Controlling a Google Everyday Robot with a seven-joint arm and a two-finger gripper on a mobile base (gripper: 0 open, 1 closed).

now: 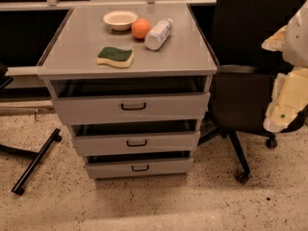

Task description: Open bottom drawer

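The bottom drawer point(159, 168) is the lowest and narrowest-looking of three grey fronts on a grey metal cabinet point(159, 57). It has a small black bar handle point(140, 168), and a dark gap shows above its front. The middle drawer point(163, 142) and the top drawer point(168, 107) sit above it. My gripper point(287, 88) is the white and cream shape at the right edge, raised well above the height of the cabinet top. It is well to the right of the cabinet and touches nothing.
On the cabinet top lie a white bowl point(120, 19), an orange point(141, 28), a white bottle on its side point(158, 33) and a green-and-yellow sponge point(115, 57). A black office chair point(240, 95) stands close on the right. A black bar leg point(36, 160) lies on the speckled floor at left.
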